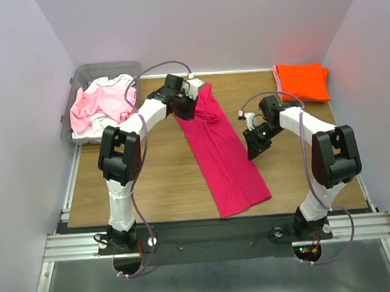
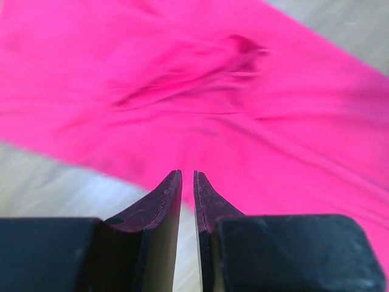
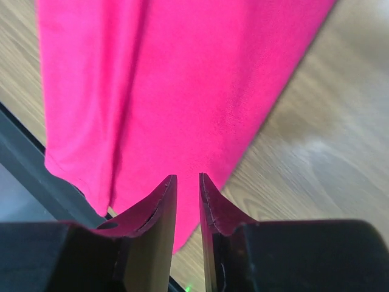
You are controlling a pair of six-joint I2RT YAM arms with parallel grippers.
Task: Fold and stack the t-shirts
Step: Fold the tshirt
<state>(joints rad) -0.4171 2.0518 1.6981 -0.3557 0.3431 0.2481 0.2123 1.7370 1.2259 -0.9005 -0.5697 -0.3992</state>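
Magenta shirt [image 1: 225, 159]: long folded strip, diagonal across mid-desk [image 1: 151, 182].
Orange shirt [image 1: 302, 81]: folded, far right corner.
Left gripper [image 2: 188, 177]: narrowly apart, empty, over strip's far end.
Right gripper [image 3: 187, 179]: narrowly apart, empty, by strip's right edge.

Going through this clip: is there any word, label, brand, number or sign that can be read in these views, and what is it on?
No readable text in any view.
The magenta t-shirt, the orange t-shirt and the pale shirts in the clear bin are plain.
The left arm and right arm show no legible marking.
The base lights are only coloured dots.
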